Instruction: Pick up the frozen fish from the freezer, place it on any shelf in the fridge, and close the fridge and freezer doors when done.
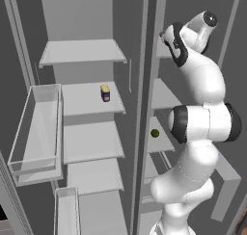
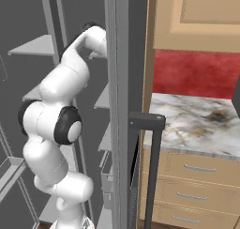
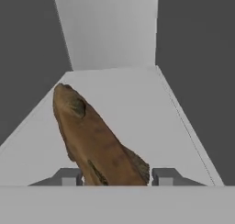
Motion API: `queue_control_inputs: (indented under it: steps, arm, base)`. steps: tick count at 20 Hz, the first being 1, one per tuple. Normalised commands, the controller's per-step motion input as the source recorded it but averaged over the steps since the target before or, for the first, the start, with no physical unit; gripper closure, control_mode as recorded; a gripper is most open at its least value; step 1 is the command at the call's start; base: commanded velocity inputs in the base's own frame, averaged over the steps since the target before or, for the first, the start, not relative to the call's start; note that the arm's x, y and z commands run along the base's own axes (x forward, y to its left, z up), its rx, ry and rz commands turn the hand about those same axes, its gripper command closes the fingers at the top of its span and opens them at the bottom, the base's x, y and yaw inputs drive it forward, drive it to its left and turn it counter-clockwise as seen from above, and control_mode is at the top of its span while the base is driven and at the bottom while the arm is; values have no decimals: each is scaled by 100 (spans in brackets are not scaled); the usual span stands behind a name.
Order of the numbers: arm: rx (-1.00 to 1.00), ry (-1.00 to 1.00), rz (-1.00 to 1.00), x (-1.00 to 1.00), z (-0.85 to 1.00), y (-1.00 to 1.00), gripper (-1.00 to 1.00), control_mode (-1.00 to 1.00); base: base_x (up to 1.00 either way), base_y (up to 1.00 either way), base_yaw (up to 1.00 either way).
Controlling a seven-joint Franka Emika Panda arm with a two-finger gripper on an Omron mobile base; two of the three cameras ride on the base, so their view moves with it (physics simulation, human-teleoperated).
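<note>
The jaws are drawn in against the two flanks of the frozen fish, the gripper clamped on its tail end, with one grey fingertip at each side of the brown body in the hand view. The fish slants away from the fingers, its head pointing toward the back left corner of the pale grey shelf board it is over; whether its belly touches the board cannot be told. That board belongs to the freezer, the narrower compartment, where the white arm reaches in high up in the left base view. Beside it the fridge stands open: its uppermost shelf is bare, and a yellow-and-blue can stands upright near the front right corner of the board below. A small green ball sits on a lower freezer shelf, near its front left corner. A clear door bin hangs on the open fridge door at the left. In the right base view the freezer door stands open edge-on, its dark bar handle in front of a marble counter.
</note>
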Motion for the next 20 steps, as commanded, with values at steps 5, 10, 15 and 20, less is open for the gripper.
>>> queue_control_inputs:
  steps: [5, 10, 15, 20]
  arm:
    - [4, -36, -3, -100, 41, 9, 100, -100]
    - [0, 10, -2, -100, 33, 0, 100, -100]
    - [0, 33, -2, -100, 45, 0, 100, -100]
    - [-12, 46, 0, -100, -6, 10, 100, -100]
  base:
    - [0, 0, 0]
    - [0, 0, 0]
    - [0, 0, 0]
    - [0, 0, 0]
